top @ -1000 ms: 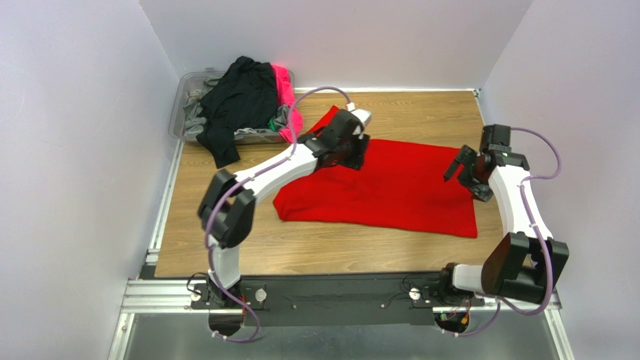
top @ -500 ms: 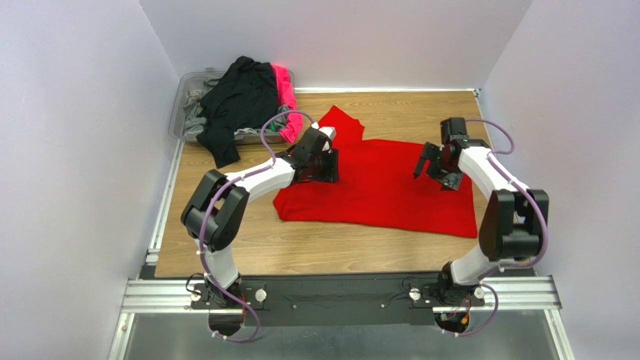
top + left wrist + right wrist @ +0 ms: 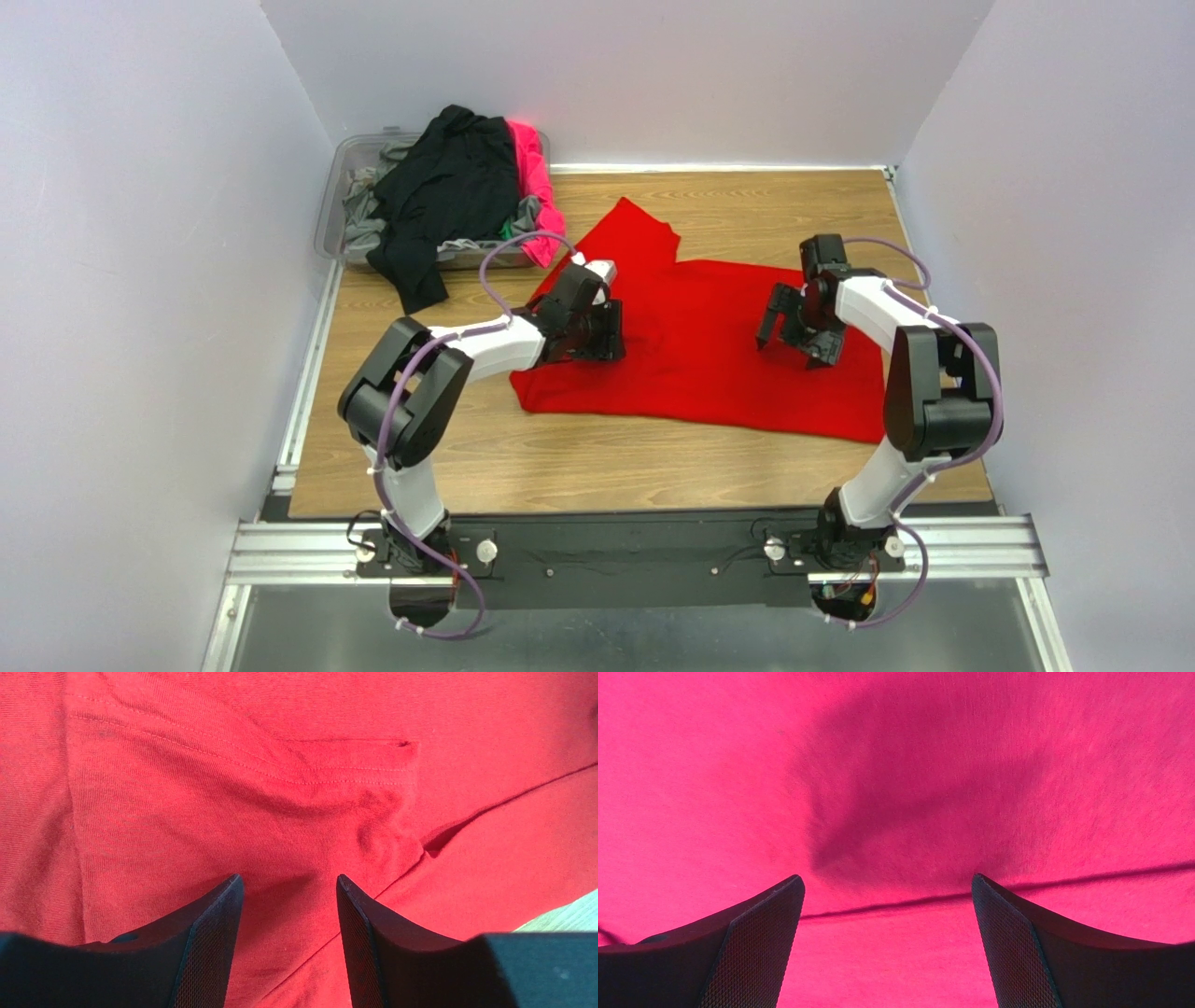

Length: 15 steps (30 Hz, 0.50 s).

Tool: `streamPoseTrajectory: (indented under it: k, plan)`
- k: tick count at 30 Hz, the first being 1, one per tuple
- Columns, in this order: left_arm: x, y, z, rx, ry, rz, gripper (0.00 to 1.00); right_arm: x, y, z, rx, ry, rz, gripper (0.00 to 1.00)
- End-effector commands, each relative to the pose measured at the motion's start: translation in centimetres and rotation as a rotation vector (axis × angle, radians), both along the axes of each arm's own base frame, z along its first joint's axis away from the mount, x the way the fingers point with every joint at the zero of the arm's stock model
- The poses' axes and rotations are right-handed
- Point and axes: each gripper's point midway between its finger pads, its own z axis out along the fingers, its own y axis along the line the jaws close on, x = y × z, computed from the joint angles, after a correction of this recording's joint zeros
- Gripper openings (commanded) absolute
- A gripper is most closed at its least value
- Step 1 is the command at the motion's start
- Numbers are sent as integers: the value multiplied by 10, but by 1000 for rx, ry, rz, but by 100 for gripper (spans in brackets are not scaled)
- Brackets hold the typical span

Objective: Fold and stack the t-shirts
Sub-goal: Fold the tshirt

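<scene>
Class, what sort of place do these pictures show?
Likely a robot lab cell, not a home: plain white partition walls box in a wood-grain table, and a metal mounting rail edges it.

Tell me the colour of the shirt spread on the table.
The shirt is plain bright red; the top view shows it best.

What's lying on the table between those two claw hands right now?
Only the red t-shirt: its cloth spans the whole stretch from the left gripper to the right gripper, with nothing else on it. The top view shows this.
</scene>
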Motion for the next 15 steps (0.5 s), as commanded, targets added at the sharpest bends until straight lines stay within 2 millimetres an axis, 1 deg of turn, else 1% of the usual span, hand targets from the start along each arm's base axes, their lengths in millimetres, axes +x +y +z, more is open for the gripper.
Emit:
streamPoseTrajectory:
  k: [1, 4, 5, 6, 8, 10, 11, 12, 14, 15]
  plan:
    - [-21, 9, -17, 19, 48, -11, 60, -19, 4, -14, 21, 49, 2, 95]
    - [-32, 12, -22, 27, 59, -20, 60, -29, 5, -16, 28, 62, -28, 95]
    - [-34, 12, -22, 27, 59, -23, 60, -36, 4, -17, 29, 73, -34, 95]
    - [-42, 13, -26, 35, 69, -33, 60, -40, 10, -16, 56, 80, -30, 95]
    - [-49, 12, -25, 35, 69, -46, 60, -47, 10, -16, 60, 92, -41, 95]
    - [-63, 12, -30, 45, 80, -69, 60, -55, 8, -14, 54, 105, -48, 95]
    - [-66, 11, -27, 41, 74, -76, 60, -57, 8, -14, 51, 110, -50, 95]
    - [-76, 11, -31, 49, 83, -93, 60, -60, 7, -13, 50, 113, -52, 95]
    - [-84, 10, -31, 48, 81, -108, 60, -66, 7, -13, 48, 132, -56, 95]
    - [-90, 12, -34, 55, 89, -116, 60, -69, 6, -13, 45, 143, -60, 95]
